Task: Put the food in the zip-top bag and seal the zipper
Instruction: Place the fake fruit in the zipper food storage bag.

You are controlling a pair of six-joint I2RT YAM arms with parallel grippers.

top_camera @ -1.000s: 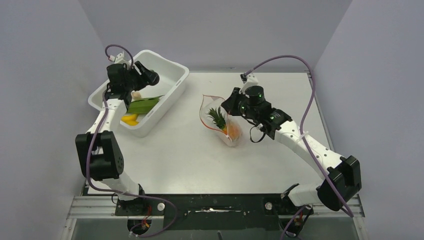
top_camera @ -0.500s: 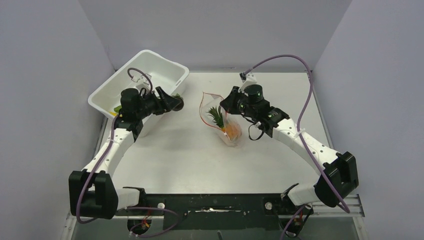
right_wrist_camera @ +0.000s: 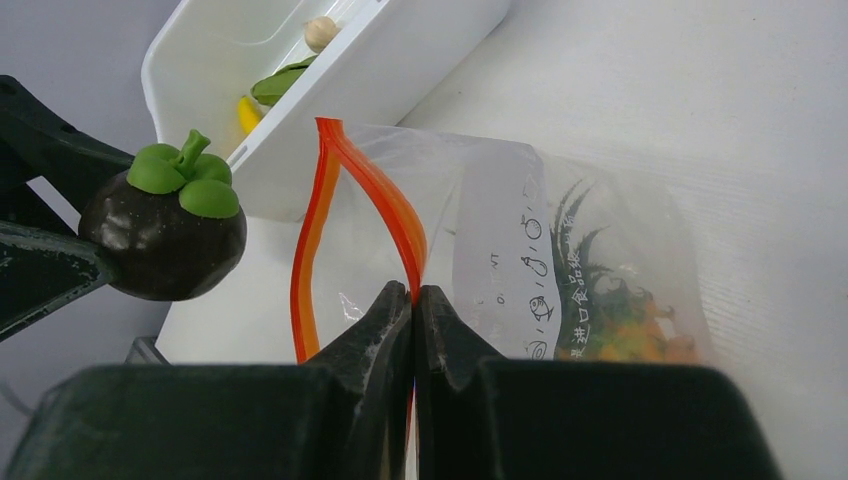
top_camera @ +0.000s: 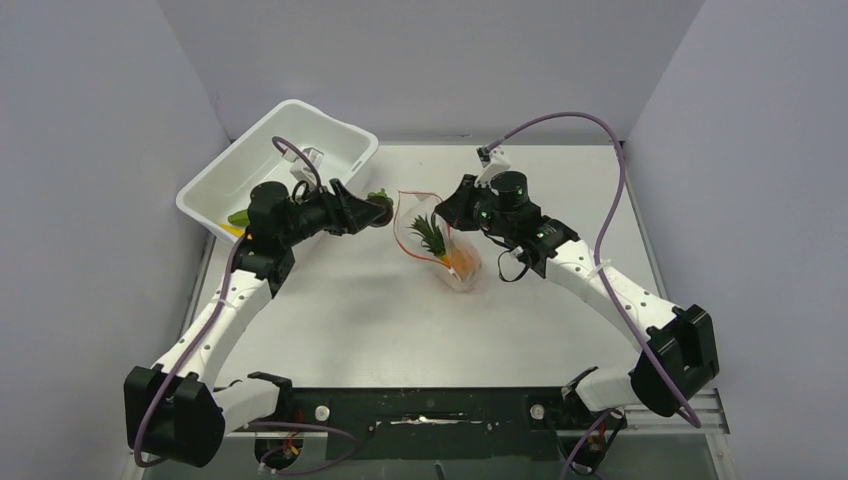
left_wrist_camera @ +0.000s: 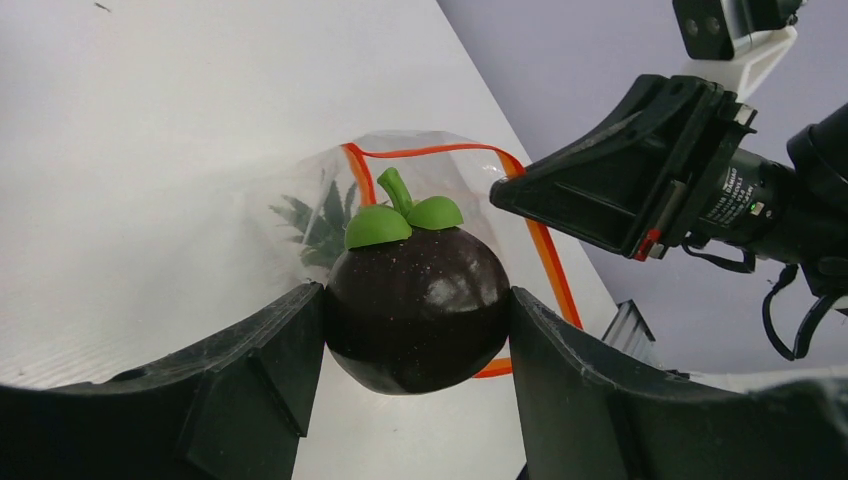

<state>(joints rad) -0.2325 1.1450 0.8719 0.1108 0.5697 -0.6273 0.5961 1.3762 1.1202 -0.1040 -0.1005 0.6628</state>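
Beside the zip-top bag (right_wrist_camera: 560,250), left jaws clamp a mangosteen (left_wrist_camera: 415,310) to drop in — right jaws pinch the zipper (right_wrist_camera: 385,195), propping it open.

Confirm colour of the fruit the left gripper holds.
Fruit: near-black with a green cap; clearest in left wrist view.

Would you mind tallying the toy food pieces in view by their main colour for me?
Dark purple: 1, the fruit held in the left end effector
Orange: 1, the pineapple inside the bag
Yellow: 1, the banana in the tub
Green: 1, the leaf in the tub
Beige: 1, the round piece in the tub
Total: 5 visible
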